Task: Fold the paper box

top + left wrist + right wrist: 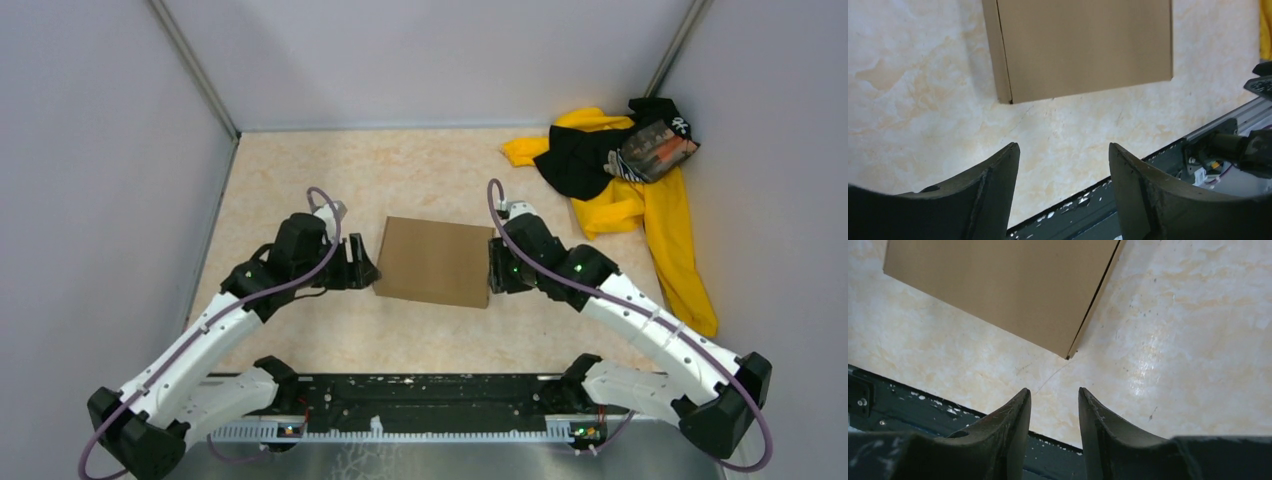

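The paper box (433,262) lies flat on the table (300,180), near its middle. The left gripper (368,275) sits just beside the box at 9 o'clock and the right gripper (492,270) just beside it at 3 o'clock, neither touching it. A clothing pile (640,190) lies well apart at 2 o'clock, against the right wall. The mounting rail (420,395) runs across at 6 o'clock.

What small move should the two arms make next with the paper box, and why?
Probably draw both arms back a little. The paper box looks closed already, its top flat with side walls up, and the left gripper and right gripper are open, empty and apart from it, one at each side.
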Robot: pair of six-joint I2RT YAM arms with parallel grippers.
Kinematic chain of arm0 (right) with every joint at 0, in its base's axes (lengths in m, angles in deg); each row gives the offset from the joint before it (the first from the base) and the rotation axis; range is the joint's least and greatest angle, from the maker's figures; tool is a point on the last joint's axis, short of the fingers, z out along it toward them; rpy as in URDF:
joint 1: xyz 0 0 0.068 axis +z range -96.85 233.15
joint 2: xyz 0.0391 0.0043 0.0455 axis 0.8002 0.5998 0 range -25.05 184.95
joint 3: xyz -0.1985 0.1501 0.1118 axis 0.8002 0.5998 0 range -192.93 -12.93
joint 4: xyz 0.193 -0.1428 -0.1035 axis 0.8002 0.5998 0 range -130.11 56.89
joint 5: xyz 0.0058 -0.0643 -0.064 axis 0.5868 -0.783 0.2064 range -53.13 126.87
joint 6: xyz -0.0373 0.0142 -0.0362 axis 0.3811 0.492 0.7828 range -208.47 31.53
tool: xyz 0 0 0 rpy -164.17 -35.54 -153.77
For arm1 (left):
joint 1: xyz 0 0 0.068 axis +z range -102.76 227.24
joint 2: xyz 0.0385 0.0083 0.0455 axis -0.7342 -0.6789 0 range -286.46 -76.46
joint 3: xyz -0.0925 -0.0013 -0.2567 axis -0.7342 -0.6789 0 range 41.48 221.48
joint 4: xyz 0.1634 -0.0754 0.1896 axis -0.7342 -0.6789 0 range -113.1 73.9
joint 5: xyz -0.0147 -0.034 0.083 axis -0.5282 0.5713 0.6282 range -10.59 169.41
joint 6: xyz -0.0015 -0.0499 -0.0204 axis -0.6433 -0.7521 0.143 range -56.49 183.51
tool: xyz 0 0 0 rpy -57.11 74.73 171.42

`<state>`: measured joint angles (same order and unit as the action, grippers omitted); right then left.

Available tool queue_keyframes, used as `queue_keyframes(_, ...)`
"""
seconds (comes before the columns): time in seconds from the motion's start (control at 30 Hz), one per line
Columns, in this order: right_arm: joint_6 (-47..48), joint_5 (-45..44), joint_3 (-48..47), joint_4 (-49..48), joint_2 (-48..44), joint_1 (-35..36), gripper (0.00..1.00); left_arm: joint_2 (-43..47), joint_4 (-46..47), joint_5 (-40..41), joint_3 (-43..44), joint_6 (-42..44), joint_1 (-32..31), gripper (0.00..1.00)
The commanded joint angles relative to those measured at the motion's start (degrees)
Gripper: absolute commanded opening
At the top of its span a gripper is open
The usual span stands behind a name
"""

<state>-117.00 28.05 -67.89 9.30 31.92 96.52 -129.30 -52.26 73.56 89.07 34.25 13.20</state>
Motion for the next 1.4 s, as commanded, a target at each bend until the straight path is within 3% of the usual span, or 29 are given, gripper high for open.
queue_keyframes(0.0,2.37,-2.91,-5.03,-2.93,3.63,-0.45,0.42,-2.02,0.89,2.94,3.31,2.01,-0.18,0.77)
queue_keyframes(0.03,3.03,-2.53,-5.13,-4.35,4.56,-1.33,0.44,-3.49,1.68,3.75,3.47,2.35,-0.22,0.93)
queue_keyframes(0.07,3.47,-1.72,-5.01,-5.86,5.26,-2.63,0.46,-5.02,2.82,4.15,3.46,2.96,-0.08,0.98)
queue_keyframes(0.27,5.39,-0.28,-1.8,-14.12,5.21,-13.88,0.59,-9.94,8.75,5.32,3.62,3.8,4.75,0.99)
queue_keyframes(0.4,6.34,-1.08,0.88,-18.22,5.31,-18.5,0.67,-12.47,13.93,1.73,2.44,3.98,11.0,0.99)
queue_keyframes(0.57,6.12,-1.2,3.59,-21.93,9.25,-20.04,0.67,-18.21,16.83,2.06,3.07,4.27,12.73,0.99)
queue_keyframes(0.73,5.22,-1.74,7.5,-26.39,12.32,-21.34,0.6,-23.2,19.94,3.21,1.41,3.14,12.82,0.98)
queue_keyframes(0.9,5.62,-3.22,9.78,-29.4,15.01,-22.33,0.54,-24.67,22.3,5.26,-1.08,3.03,12.79,0.85)
queue_keyframes(0.97,5.94,-2.9,10.04,-30.51,17.28,-22.52,0.5,-25.47,23.09,7.23,-1.74,3.49,12.83,0.72)
queue_keyframes(1.07,5.66,0.85,9.77,-32.18,20.54,-22.63,0.4,-27.94,22.95,7.45,-1.33,3.79,12.81,0.41)
queue_keyframes(1.13,5.26,3.55,10.35,-33.52,19.9,-22.63,0.4,-28.88,22.01,6.41,-0.88,3.6,12.8,0.37)
queue_keyframes(1.2,5.2,5.27,11.02,-34.15,17.75,-22.63,0.43,-27.28,21.77,6.14,-1.31,3.59,12.74,0.39)
queue_keyframes(1.3,5.59,7.33,12.26,-34.13,12.76,-22.63,0.5,-21.63,22.18,2.92,-2.65,3.74,12.51,0.65)
queue_keyframes(1.37,5.59,7.67,12.61,-32.5,9.83,-22.62,0.53,-19.1,22.25,1.53,-2.97,4.09,12.42,0.72)
